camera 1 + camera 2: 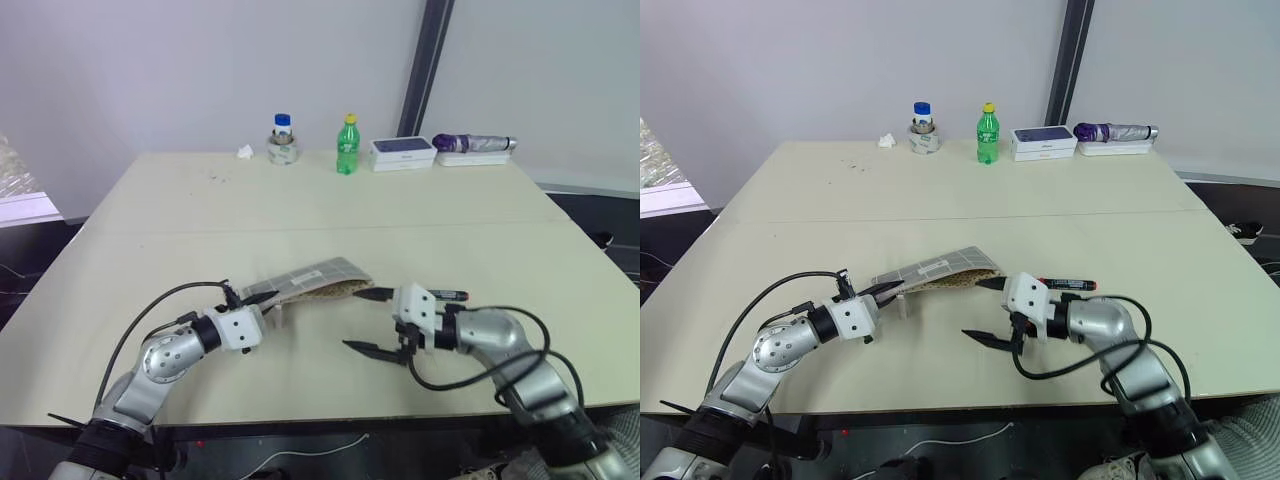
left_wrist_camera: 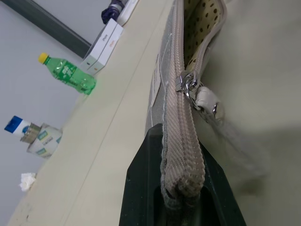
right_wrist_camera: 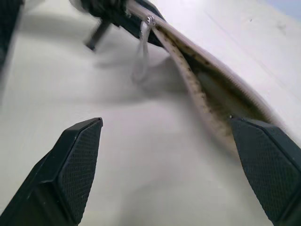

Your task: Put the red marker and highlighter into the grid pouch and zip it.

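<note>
Mid-table: L pincer [image 1: 262,303] clamps grid pouch [image 1: 315,277] end; R pincer [image 1: 368,322] wide, empty.

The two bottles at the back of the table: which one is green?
The taller bottle with the yellow cap is green. The other, the squat white-labelled jar to its left, has a blue cap.

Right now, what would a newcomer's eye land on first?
The grid pouch, near the table's front middle, lifted at one end by the shut left gripper, its mouth unzipped. Facing that mouth, the right gripper is wide open and empty. Just behind it the red marker lies on the table.
</note>
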### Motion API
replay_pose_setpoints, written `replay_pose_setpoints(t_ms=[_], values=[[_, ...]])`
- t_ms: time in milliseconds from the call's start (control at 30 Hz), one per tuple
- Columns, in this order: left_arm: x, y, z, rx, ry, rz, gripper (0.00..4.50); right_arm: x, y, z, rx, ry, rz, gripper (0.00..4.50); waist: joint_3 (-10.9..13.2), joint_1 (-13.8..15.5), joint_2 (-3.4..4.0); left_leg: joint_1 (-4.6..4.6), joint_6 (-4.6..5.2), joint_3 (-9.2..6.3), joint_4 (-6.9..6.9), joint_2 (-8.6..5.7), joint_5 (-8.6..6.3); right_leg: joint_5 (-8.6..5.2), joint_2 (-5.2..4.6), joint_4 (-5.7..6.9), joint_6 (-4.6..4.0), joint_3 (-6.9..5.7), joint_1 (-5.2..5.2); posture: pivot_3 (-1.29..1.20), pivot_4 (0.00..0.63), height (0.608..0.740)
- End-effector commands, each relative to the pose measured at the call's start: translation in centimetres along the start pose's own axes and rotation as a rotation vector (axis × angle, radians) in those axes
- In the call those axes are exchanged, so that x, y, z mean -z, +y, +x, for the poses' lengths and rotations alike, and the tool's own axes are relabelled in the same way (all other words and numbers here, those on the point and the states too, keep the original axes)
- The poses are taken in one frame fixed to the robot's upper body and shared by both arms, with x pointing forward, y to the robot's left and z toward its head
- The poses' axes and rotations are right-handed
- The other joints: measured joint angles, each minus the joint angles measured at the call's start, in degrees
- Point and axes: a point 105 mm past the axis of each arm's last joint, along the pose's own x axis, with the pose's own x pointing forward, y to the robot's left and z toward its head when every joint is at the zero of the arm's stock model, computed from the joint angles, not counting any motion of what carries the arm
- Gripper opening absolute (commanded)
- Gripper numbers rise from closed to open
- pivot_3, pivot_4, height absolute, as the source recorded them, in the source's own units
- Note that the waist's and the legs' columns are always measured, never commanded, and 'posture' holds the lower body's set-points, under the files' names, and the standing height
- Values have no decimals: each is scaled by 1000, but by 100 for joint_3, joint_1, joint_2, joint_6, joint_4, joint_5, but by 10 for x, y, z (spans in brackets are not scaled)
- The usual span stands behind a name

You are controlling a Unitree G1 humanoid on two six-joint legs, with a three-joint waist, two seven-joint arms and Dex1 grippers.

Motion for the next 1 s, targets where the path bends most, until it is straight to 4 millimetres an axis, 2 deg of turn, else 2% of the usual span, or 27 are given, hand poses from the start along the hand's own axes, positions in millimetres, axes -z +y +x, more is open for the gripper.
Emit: replay_pose_setpoints(t_ms=[33, 200, 367, 500, 633, 867, 1000], values=[[-4, 12, 0, -51, -21, 17, 0, -21, -17, -15, 261, -122, 30, 4427, 0, 0, 0, 0, 0, 0, -1, -1, 0, 0, -1, 1, 0, 0, 0, 0, 150, 740], [-6, 7, 5, -32, -39, 14, 0, 15, -53, -48, 612, 4, 16, 4427, -1, 22, -1, 2, 0, 0, 6, -4, 0, 0, -1, 2, 1, 0, 2, 0, 150, 740], [-6, 9, 7, -34, -43, 18, 0, 33, -73, -80, 738, 93, -63, 4427, -1, 10, 0, 1, 0, 5, 4, -14, 0, 0, -1, 2, 1, 2, -1, 0, 150, 740], [-6, 7, 7, -33, -45, 21, 0, 44, -76, -88, 649, 192, -166, 4427, -1, -7, -1, 1, 0, 6, 3, -14, 0, 0, 0, 2, 1, 3, -2, 0, 150, 740], [-7, 5, 8, -28, -45, 23, 0, 51, -89, -96, 523, 279, -211, 4427, 0, -10, 0, 2, 1, 9, 4, -12, 0, 0, 2, 2, 1, 4, 0, 0, 150, 740], [-9, 4, 10, -29, -49, 20, 0, 60, -118, -100, 339, 343, -117, 4427, 0, -12, 0, 4, 1, 12, 7, -10, 0, 0, 3, 1, 1, 3, 3, 0, 150, 740], [-10, 3, 12, -31, -52, 16, 0, 68, -118, -93, 187, 359, -11, 4427, 0, -1, 0, 3, 1, 17, 9, -10, 0, 0, 2, -1, 1, 2, 6, 0, 150, 740]])
